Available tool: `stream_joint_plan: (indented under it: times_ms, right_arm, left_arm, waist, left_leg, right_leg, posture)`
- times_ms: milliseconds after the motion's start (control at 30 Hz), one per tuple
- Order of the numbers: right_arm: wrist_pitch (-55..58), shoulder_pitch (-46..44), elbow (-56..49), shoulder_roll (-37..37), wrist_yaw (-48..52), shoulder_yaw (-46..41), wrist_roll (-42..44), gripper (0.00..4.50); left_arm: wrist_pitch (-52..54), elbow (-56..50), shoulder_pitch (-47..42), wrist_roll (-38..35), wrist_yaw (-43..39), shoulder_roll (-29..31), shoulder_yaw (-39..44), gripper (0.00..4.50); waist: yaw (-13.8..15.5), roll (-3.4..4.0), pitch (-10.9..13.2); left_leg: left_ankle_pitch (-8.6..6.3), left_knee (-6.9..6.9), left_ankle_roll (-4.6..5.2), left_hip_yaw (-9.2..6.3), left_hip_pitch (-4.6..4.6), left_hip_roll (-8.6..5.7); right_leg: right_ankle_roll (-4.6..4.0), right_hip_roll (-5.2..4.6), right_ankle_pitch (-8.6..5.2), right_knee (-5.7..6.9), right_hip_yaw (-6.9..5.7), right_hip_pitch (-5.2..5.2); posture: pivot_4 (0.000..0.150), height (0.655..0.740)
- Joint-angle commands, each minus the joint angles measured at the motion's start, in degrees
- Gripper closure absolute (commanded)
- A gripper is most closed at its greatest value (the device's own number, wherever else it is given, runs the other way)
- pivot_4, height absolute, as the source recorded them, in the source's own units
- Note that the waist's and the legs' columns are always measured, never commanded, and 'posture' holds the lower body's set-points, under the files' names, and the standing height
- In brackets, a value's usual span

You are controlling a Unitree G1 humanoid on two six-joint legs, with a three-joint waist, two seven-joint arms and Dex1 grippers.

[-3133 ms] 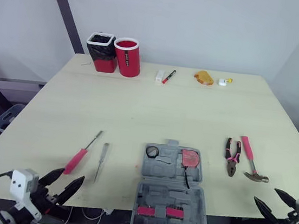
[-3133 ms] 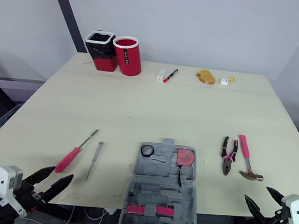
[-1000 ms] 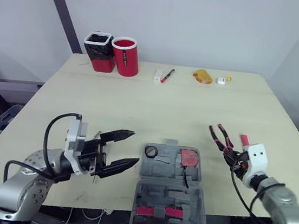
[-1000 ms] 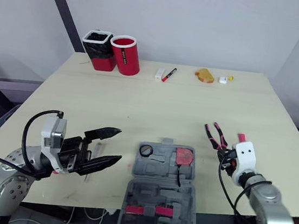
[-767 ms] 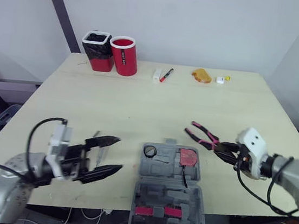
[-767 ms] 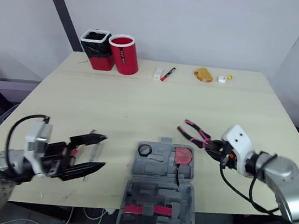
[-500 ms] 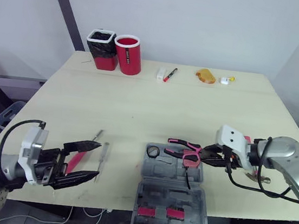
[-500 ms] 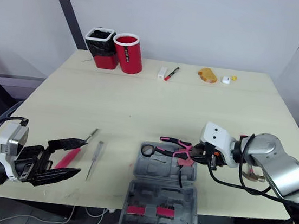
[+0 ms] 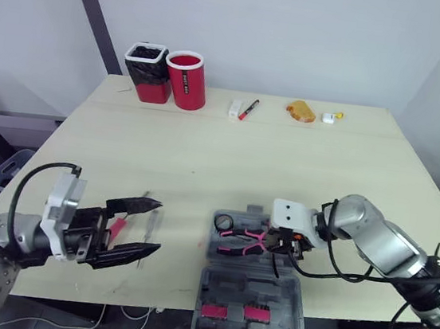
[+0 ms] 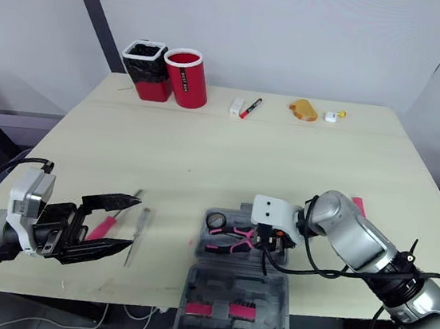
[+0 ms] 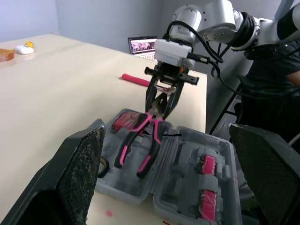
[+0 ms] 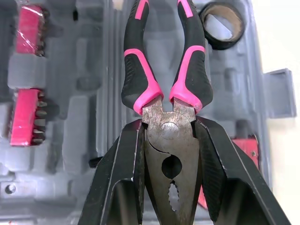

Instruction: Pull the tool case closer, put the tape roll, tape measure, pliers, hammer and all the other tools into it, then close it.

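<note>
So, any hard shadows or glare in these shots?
Left eye view: light is soft, and the red cup throws only a faint shadow on the table. Right wrist view: the pliers show a dull sheen, no harsh glare. Left wrist view: a laptop screen glows behind.

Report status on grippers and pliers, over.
Right gripper shut on pliers, handles down in open tool case. Left gripper open, empty, left of case. Nothing blocking.
</note>
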Motion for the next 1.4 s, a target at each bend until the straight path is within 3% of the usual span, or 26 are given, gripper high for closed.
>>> stream_joint_plan:
  times_ms: [33, 300, 667, 1033, 1067, 1233, 1400]
  right_arm:
    - [-0.61, -1.64, 0.39, 1.2, 0.72, 1.44, -2.76, 3.51]
    - [-0.39, -2.59, 5.91, 8.06, -0.31, 3.71, -6.55, 3.51]
    - [-2.64, -1.84, 10.16, 10.79, 0.97, 4.45, -9.26, 3.51]
    - [-3.53, -0.88, 14.51, 13.1, 1.44, 4.47, -10.47, 3.51]
    - [-4.07, -0.75, 15.03, 13.22, 1.61, 4.61, -10.65, 2.71]
    - [-9.25, 0.21, 17.92, 13.55, 0.03, 3.39, -12.11, 1.21]
    - [-14.69, 3.44, 14.98, 12.87, 0.84, -5.19, -5.68, 1.21]
  left_arm:
    - [0.41, -2.62, -0.45, -0.51, 0.82, 0.3, -0.07, 0.0]
    - [-0.83, -0.26, -1.93, 1.25, -1.09, 1.74, -0.77, 0.0]
    - [-7.68, 7.78, -4.01, 6.77, -9.03, 3.9, -1.71, 0.0]
    - [-12.42, 10.62, -3.96, 8.17, -11.66, 2.81, -2.95, 0.0]
    - [-12.66, 10.74, -3.92, 8.18, -11.7, 2.71, -3.07, 0.0]
    - [-14.32, 12.2, -3.1, 8.28, -12.54, 2.15, -3.24, 0.0]
    - [-15.01, 12.73, -2.14, 7.93, -12.8, 1.75, -3.03, 0.0]
  waist:
    - [0.04, 0.0, 0.0]
    - [-0.11, -0.01, 0.0]
    - [-0.43, -0.02, -0.01]
    - [-0.44, -0.03, -0.02]
    - [-0.44, -0.03, -0.02]
    - [-0.26, -0.05, -0.04]
    - [-0.02, -0.11, -0.06]
  left_leg:
    - [0.0, 0.0, 0.0, 0.01, 0.0, -0.01]
    - [0.01, 0.03, -0.01, 0.06, 0.07, 0.0]
    - [0.02, 0.06, -0.03, 0.11, 0.19, 0.06]
    - [0.02, 0.06, -0.03, 0.09, 0.2, 0.07]
    - [0.02, 0.06, -0.03, 0.09, 0.2, 0.07]
    - [0.02, 0.06, -0.03, 0.1, 0.19, 0.06]
    - [0.02, 0.06, -0.03, 0.1, 0.15, 0.03]
  right_leg:
    - [0.0, 0.01, 0.0, 0.01, 0.0, 0.0]
    - [-0.02, 0.07, -0.01, 0.18, 0.03, 0.0]
    - [-0.04, 0.16, -0.02, 0.35, 0.04, -0.02]
    - [-0.05, 0.16, -0.01, 0.37, 0.05, -0.02]
    - [-0.05, 0.16, -0.01, 0.38, 0.05, -0.02]
    - [-0.05, 0.15, -0.01, 0.37, 0.05, -0.02]
    - [-0.04, 0.08, -0.01, 0.33, 0.04, -0.01]
  posture:
    - [0.15, 0.74]
    - [0.15, 0.74]
    - [0.15, 0.74]
    - [0.15, 0.74]
    - [0.15, 0.74]
    - [0.15, 0.74]
    - [0.15, 0.74]
